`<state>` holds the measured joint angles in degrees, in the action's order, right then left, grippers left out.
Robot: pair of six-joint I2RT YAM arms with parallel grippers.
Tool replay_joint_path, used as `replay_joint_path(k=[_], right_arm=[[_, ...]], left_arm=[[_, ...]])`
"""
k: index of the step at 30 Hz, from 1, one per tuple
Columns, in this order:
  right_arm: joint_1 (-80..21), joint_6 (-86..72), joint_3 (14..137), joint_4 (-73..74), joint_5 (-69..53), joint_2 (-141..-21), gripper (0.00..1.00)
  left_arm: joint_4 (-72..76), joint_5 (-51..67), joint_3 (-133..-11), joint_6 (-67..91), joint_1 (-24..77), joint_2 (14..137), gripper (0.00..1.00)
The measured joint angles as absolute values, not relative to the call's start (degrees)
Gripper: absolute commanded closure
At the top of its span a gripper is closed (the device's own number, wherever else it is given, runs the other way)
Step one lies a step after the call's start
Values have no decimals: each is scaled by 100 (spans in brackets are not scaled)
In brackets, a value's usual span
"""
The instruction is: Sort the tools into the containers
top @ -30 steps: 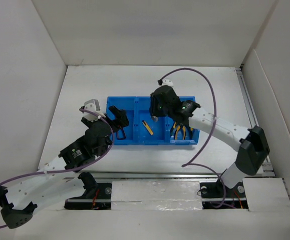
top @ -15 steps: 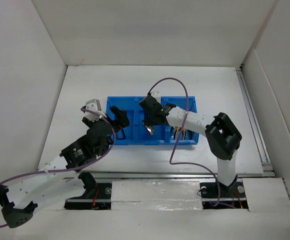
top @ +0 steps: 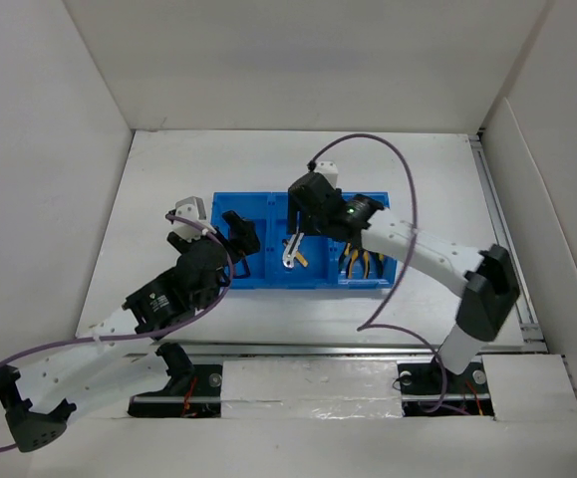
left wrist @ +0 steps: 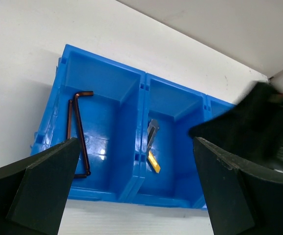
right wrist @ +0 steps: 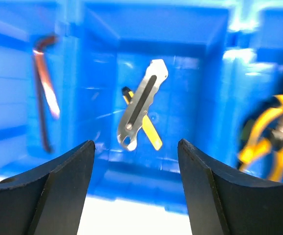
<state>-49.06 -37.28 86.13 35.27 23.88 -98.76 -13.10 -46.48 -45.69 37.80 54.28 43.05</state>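
Silver piece (right wrist: 142, 104) crosses yellow stick (right wrist: 152, 136); middle compartment of blue tray (right wrist: 151, 19)

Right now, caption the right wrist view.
Open right gripper above a silver metal piece crossing a yellow-and-black stick tool in a blue plastic tray's middle compartment.

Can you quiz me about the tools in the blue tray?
1. True or false: the silver metal piece lies across the yellow-and-black tool.
2. Which compartment of the blue tray holds the hex keys? A: left. B: middle. C: right.
3. Fill in: the yellow-handled pliers lie in the ____ compartment.
Key: 1 true; 2 A; 3 right.
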Motion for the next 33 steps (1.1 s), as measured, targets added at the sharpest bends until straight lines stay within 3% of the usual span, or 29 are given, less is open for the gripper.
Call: replay_joint_path(k=[8,20,25,33], right_arm=[[-5592,-3715,7194,3406,3201,-5944,20],[-5769,-3076,5065,3035,3896,-1798,18],[-5931,-2945,4880,2777,3918,-1269,14],[-6051,-2934,4877,2783,3907,-1857,11]], left_arm=[[-1260,-4434,-4569,3594,5465,4405,1],[-648,-3647,-4495,2877,6110,3719,1],[-532,-3435,-4418,2724,6257,3426,1],[-106,-3151,-3968,2565,6296,2174,1]])
